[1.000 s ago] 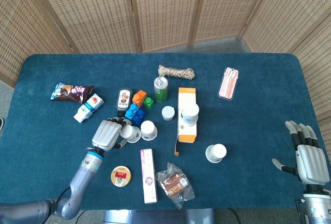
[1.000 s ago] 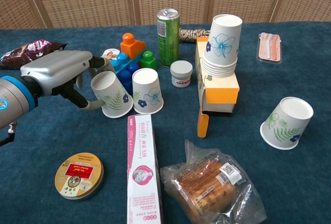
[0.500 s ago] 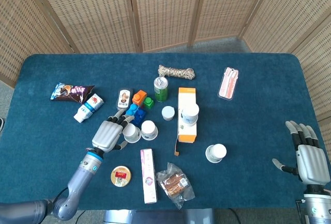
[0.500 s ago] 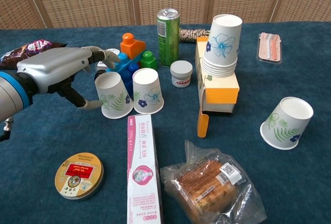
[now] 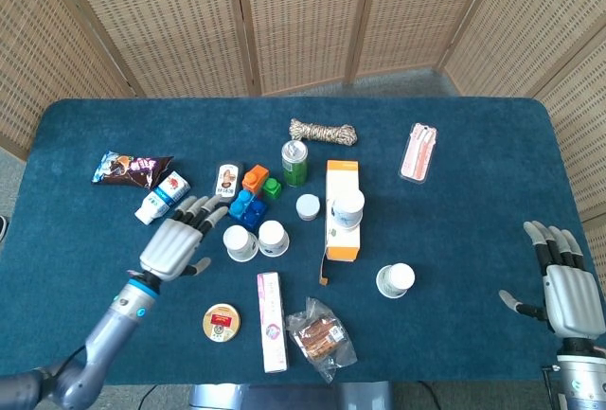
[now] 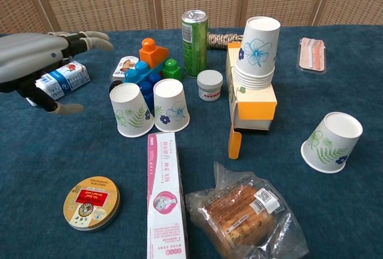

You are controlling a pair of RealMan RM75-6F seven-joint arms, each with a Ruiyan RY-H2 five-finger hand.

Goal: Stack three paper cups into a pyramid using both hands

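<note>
Two paper cups stand upside down side by side left of centre: the left cup with a green leaf print and the right cup with a blue flower. A third cup stands upside down at the right. My left hand hovers open to the left of the pair, apart from both cups. My right hand is open at the table's right front edge, far from the third cup.
A stack of paper cups stands on an orange and white box. A green can, toy blocks, a small jar, a milk carton, a pink tube box, a round tin and a bagged snack lie around.
My left hand let go of the leaf-print cup, opened, and pulled back to the left. That cup now stands upside down beside the flower cup. The right hand stayed still.
</note>
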